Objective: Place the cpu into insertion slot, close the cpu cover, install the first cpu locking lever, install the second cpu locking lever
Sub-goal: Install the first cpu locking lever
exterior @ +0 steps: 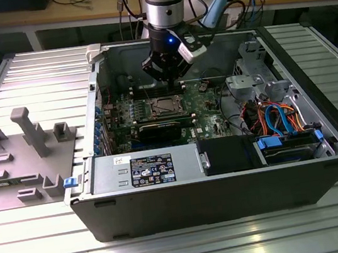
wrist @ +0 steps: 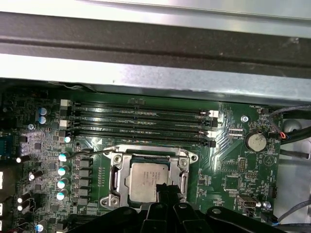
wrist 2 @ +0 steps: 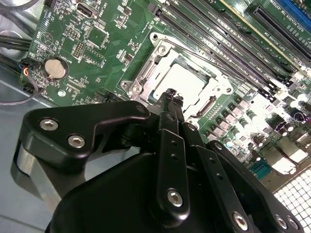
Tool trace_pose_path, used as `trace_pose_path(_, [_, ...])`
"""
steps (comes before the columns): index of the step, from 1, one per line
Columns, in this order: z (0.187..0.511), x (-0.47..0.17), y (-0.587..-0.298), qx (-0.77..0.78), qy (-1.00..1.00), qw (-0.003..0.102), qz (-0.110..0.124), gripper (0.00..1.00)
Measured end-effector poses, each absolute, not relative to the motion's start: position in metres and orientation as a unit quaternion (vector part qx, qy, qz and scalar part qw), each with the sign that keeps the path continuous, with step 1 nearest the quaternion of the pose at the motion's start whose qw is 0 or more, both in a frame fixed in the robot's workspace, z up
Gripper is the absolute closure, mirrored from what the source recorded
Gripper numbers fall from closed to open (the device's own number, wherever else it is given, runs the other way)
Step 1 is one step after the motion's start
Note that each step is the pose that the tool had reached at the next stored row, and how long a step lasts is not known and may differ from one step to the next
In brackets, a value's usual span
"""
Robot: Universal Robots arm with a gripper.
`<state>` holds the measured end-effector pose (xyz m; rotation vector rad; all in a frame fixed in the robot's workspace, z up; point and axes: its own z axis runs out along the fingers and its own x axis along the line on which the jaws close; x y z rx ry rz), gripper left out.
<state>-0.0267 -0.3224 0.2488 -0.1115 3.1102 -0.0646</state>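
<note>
open pc case (exterior: 228, 181) on ribbed metal table (exterior: 22, 78); tool (wrist 2: 171, 96) pinched together over cpu (wrist: 146, 182).

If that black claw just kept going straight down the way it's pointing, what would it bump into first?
Most likely the cpu lying in its socket on the green board. The gripper, fingers together, points at the chip's edge in both wrist views; how near it is cannot be judged, and the cpu cover frame sits close beside.
</note>
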Motion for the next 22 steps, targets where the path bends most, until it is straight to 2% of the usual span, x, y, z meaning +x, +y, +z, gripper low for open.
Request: trace_pose_path(22, [0.2489, -0.0308, -0.3222, -0.036, 0.999, 0.014, -0.021, 0.89])
